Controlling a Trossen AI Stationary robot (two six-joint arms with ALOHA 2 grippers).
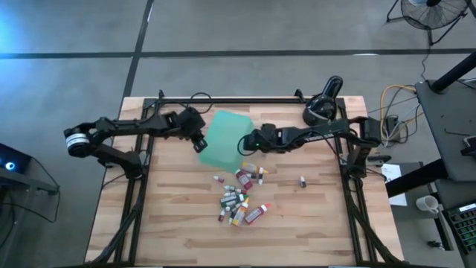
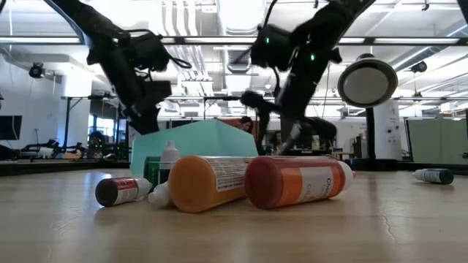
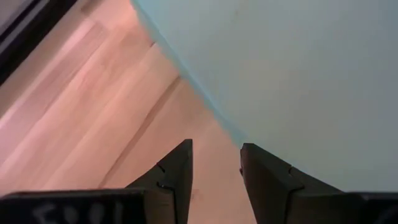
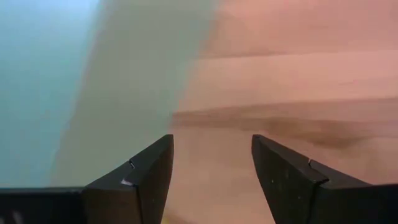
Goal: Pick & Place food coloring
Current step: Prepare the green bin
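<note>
Several small white-capped food coloring bottles [image 1: 238, 197] lie in a loose heap on the wooden table, near its middle; an orange one [image 2: 212, 183] and a red one [image 2: 292, 181] lie on their sides. One bottle [image 1: 303, 180] lies apart to the right. Behind the heap sits a translucent teal tray [image 1: 223, 134]. My left gripper [image 1: 199, 143] is open at the tray's left edge [image 3: 205, 99], bare wood between its fingers. My right gripper [image 1: 244, 146] is open at the tray's right edge [image 4: 93, 81], above bare wood. My left gripper slants down from the table's left side. One fingertip [image 3: 245, 152] stands right at the teal tray's left edge. I cannot tell whether it touches the tray.
A black round lamp-like device [image 1: 321, 108] stands at the far right of the table. A dark frame rail [image 1: 245, 100] runs along the far edge, and other rails run down both sides. Bare wood lies near the front edge [image 1: 245, 246].
</note>
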